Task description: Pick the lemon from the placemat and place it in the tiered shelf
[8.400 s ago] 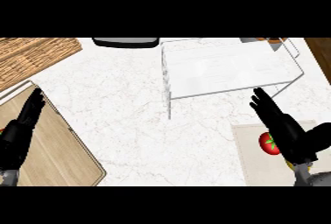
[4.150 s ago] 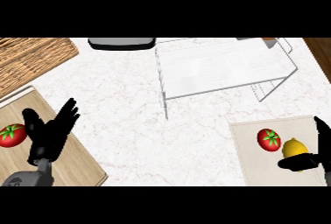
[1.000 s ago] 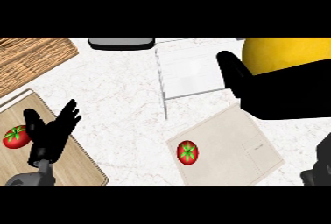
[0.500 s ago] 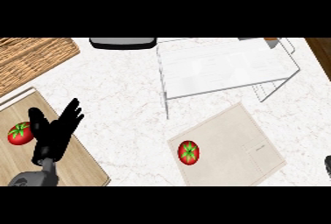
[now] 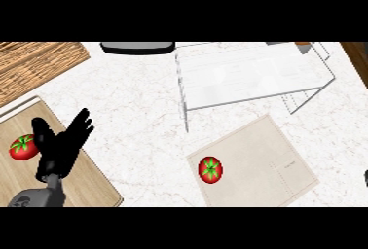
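No lemon shows anywhere in the head view. The beige placemat (image 5: 266,163) lies askew at the lower right, with only a red tomato (image 5: 210,169) on its left corner. Behind it stands the white tiered shelf (image 5: 251,78); its visible top level carries nothing. My left hand (image 5: 61,143) rests open, fingers up, over the wooden board at the lower left. Of my right arm only a dark sliver (image 5: 366,177) shows at the right edge, beside the placemat, and what it holds is hidden.
A wooden cutting board (image 5: 86,187) at the lower left carries a second tomato (image 5: 23,147). A woven mat (image 5: 36,63) lies at the top left. A dark rounded object (image 5: 137,47) sits at the back edge. Bare marble counter (image 5: 137,112) spans the middle.
Earlier my right hand, shut on the lemon, filled the upper right near the shelf. It has since dropped out to the right edge, and the lemon is out of sight. The left hand stayed put.
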Controlling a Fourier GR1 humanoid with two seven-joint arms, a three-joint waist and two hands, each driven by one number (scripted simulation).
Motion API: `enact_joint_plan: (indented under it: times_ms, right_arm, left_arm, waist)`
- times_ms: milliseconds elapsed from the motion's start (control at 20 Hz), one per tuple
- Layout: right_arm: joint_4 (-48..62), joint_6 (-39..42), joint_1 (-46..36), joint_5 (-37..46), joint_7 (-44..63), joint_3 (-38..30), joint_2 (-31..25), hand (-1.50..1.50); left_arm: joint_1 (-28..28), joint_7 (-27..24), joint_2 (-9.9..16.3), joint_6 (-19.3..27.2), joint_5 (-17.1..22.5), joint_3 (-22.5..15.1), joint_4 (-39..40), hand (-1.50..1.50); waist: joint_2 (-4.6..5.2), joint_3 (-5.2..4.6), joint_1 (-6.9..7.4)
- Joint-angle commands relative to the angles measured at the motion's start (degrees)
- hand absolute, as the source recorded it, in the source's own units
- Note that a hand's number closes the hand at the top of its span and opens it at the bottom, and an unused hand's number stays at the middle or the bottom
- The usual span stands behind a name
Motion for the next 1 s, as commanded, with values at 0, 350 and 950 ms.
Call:
enact_joint_plan:
  times_ms: [0,350,950]
  right_arm:
    - [5.4,-2.3,0.6,1.8,-5.0,-0.1,0.1,1.5]
    - [14.6,-8.7,-1.4,6.5,-13.3,0.7,0.9,1.5]
    - [19.6,-6.2,-4.5,7.2,-18.1,0.5,-0.5,1.5]
  left_arm:
    - [1.4,0.3,-1.8,-0.2,-0.4,-0.9,2.5,0.0]
    - [0.6,0.6,-1.9,-0.3,-0.3,0.1,2.3,0.0]
    - [0.5,-1.9,-1.4,-1.6,-1.3,1.7,4.3,0.0]
  waist:
    - [0.24,-0.41,-0.2]
    - [0.34,-0.4,0.19]
    - [0.14,-0.41,-0.31]
